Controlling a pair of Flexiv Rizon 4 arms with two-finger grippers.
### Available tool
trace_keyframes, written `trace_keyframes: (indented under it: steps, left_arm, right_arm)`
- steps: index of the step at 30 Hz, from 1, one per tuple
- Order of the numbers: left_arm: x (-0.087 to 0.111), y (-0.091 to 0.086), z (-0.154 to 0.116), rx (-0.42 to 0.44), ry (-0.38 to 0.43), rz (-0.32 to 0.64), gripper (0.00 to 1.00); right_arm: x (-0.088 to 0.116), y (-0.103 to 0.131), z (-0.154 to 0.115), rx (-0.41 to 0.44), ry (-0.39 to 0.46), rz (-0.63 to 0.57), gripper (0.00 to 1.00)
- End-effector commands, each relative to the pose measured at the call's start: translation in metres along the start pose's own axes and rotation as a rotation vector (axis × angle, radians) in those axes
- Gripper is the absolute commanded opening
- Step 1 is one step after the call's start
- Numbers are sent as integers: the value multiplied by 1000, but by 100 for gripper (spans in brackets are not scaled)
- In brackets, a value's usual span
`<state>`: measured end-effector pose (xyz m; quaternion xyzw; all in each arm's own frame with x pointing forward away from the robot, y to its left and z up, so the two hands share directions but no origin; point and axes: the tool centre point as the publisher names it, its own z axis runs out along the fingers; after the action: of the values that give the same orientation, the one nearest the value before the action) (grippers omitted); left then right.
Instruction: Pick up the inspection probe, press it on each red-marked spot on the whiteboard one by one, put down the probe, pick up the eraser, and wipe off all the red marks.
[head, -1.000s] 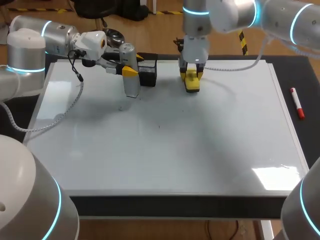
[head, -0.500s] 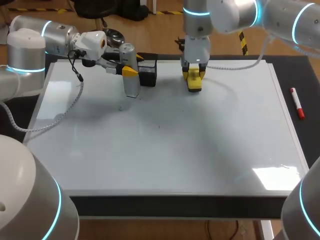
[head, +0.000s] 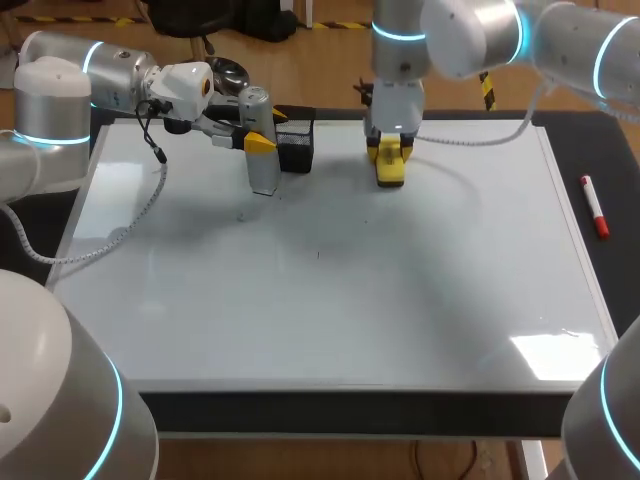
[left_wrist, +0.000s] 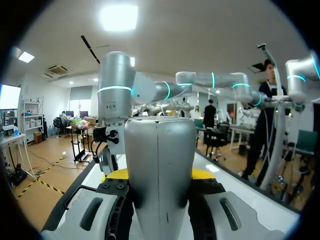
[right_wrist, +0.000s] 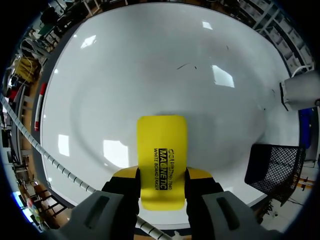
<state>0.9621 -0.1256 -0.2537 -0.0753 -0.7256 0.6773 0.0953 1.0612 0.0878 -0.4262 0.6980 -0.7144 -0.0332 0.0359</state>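
— Along the far edge of the glossy whiteboard (head: 330, 300), why are both full?

— I clamp the yellow rectangular eraser (head: 390, 172) flat in my right gripper (head: 389, 152), done with wiping. My left gripper (head: 258, 143) pinches the silver cylindrical probe (head: 264, 178) upright by the black mesh basket (head: 296, 148).

The whiteboard (head: 330, 300) looks glossy, the probe (head: 265, 172) satin grey metal, the eraser (head: 390, 175) smooth plastic.
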Motion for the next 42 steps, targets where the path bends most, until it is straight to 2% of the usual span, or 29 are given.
trace_keyframes:
  steps: [1, 10, 12, 13, 23, 28, 31, 33, 37, 39, 42]
  left_arm:
    - [0, -1, 0, -1, -1, 0, 0]
    - [0, -1, 0, -1, -1, 0, 0]
    - [0, -1, 0, -1, -1, 0, 0]
    - [0, -1, 0, -1, -1, 0, 0]
    - [0, -1, 0, -1, -1, 0, 0]
    - [0, -1, 0, -1, -1, 0, 0]
    - [0, -1, 0, -1, -1, 0, 0]
    - [0, -1, 0, -1, -1, 0, 0]
    - [0, -1, 0, -1, -1, 0, 0]
    - [0, -1, 0, -1, -1, 0, 0]
    - [0, -1, 0, -1, -1, 0, 0]
  right_arm:
    - [2, 2, 0, 12, 1, 2, 0]
    - [2, 3, 1, 16, 9, 20, 0]
    - [1, 3, 1, 14, 9, 24, 56]
    - [0, 4, 0, 10, 13, 25, 100]
    - [0, 9, -12, 27, 3, 32, 100]
    - [1, 19, -25, 29, -80, 50, 100]
    - [9, 24, -35, 27, -139, 86, 100]
    - [16, 27, -43, 35, -146, 105, 100]
    - [34, 31, -56, 43, -249, 176, 100]
    - [44, 33, -63, 50, -252, 211, 100]
    - [57, 35, -70, 58, -329, 257, 100]
